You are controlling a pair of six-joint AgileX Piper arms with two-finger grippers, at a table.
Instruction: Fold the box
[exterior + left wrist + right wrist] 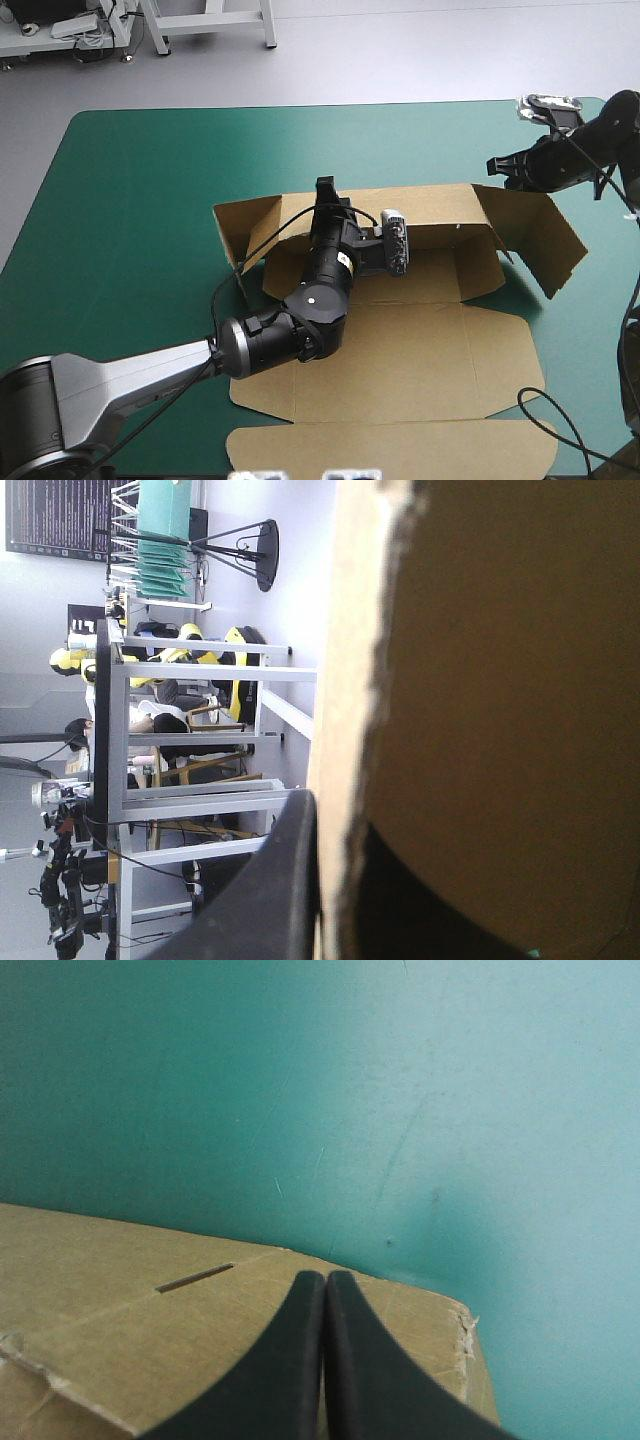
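Observation:
The brown box (400, 360) lies at mid-table with its rear wall (440, 210) raised and its lid panel flat toward the front edge. My left gripper (325, 190) reaches across the box floor to the top of that wall. In the left wrist view the wall's edge (500, 680) runs between the black fingers (270, 890), so the left gripper (335, 900) is shut on the box. My right gripper (497, 165) is at the wall's right end, above the angled side flap (540, 235). It is shut (326, 1278) over board (120, 1330) with a slot (195, 1277).
The teal-green cover (130, 200) lies bare to the left of and behind the box. A short left flap (240, 225) stands up at the wall's other end. The lid's rounded front flap (400, 450) reaches close to the table's front edge.

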